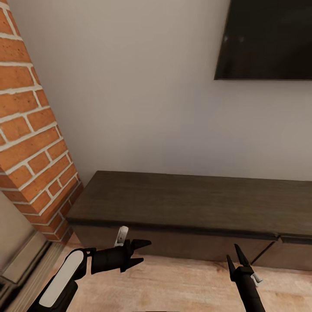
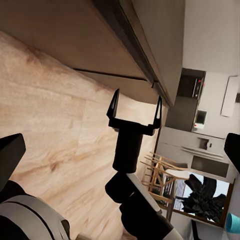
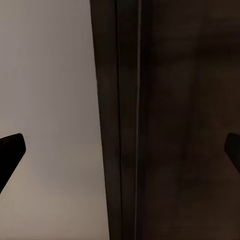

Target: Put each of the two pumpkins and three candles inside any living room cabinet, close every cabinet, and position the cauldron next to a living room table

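Observation:
The long dark brown cabinet runs along the wall, and its flat fronts look shut. My left gripper hovers low before the cabinet's left end, open, pointing right, nothing between its fingers. My right gripper points up at the cabinet front, open and empty. The left wrist view shows the right gripper with its fingers spread, below the cabinet. In the right wrist view the right gripper faces the cabinet's edge. Pumpkins, candles, cauldron and table are out of view.
A red brick column stands at the left, close to the cabinet's end. A dark TV hangs on the pale wall above. Light wood floor lies under both arms. Far off, the left wrist view shows wooden chairs.

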